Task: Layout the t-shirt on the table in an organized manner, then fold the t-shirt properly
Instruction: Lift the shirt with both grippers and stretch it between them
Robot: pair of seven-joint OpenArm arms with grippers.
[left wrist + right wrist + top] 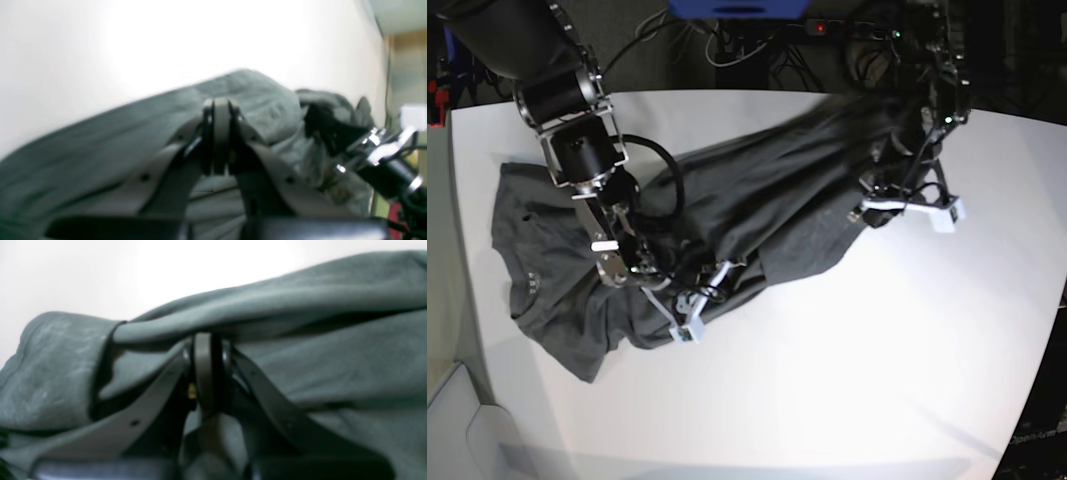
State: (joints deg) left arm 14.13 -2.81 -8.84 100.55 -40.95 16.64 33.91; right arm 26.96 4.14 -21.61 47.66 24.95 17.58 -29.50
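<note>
The dark grey t-shirt (pixel 777 195) hangs bunched and stretched between both grippers over the white table (pixel 877 360). Its left part lies crumpled on the tabletop. In the base view my right gripper (pixel 695 300) is low at the shirt's front edge, and my left gripper (pixel 907 212) is at the shirt's right end. In the left wrist view the left gripper (pixel 221 110) is shut, pinching the t-shirt (pixel 100 150). In the right wrist view the right gripper (pixel 208 343) is shut on a fold of the t-shirt (pixel 333 350).
Cables and a power strip (pixel 827 30) lie behind the table's far edge. The other arm (pixel 383 153) shows at the right of the left wrist view, beside bunched cloth. Bare white tabletop lies in front of the shirt and to its right.
</note>
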